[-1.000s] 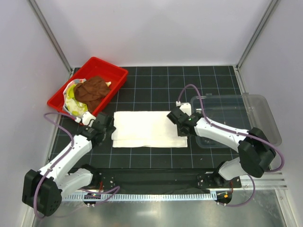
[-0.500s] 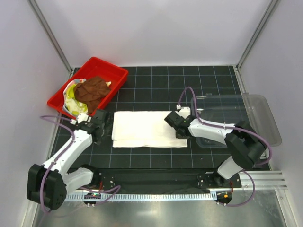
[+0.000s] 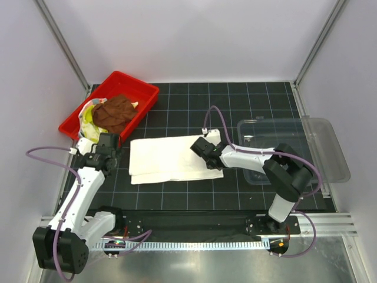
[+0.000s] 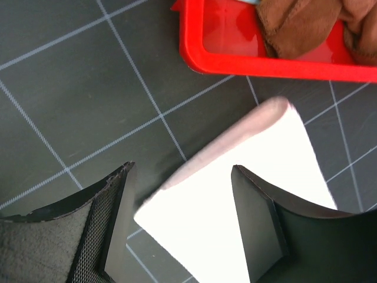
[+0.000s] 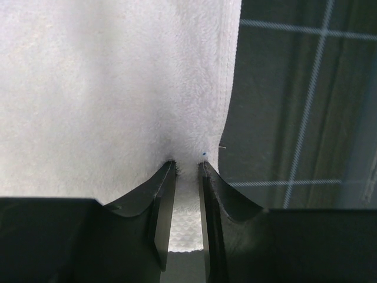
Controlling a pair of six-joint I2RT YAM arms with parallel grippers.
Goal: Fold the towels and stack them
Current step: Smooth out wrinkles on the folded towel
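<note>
A large white towel (image 3: pixel 168 158) lies folded flat on the black grid mat, its left end slightly skewed. My right gripper (image 3: pixel 201 147) (image 5: pixel 187 168) is slightly open and pressed down on this towel's (image 5: pixel 106 82) right part, not closed on the cloth. My left gripper (image 3: pixel 111 144) (image 4: pixel 181 171) stands open at the towel's left end; the towel's corner (image 4: pixel 247 194) shows between its wide-apart fingers, but they do not touch it. A brown towel (image 3: pixel 115 112) (image 4: pixel 300 23) and a yellow-green one (image 3: pixel 88 118) lie bunched in the red tray.
The red tray (image 3: pixel 132 79) (image 4: pixel 194 35) sits at the back left, close to my left gripper. A clear plastic bin (image 3: pixel 318 147) stands at the right. Frame posts rise at both back corners.
My right gripper has pulled the white towel to the left, turning it slightly. My left arm has drawn back leftward, staying open.
</note>
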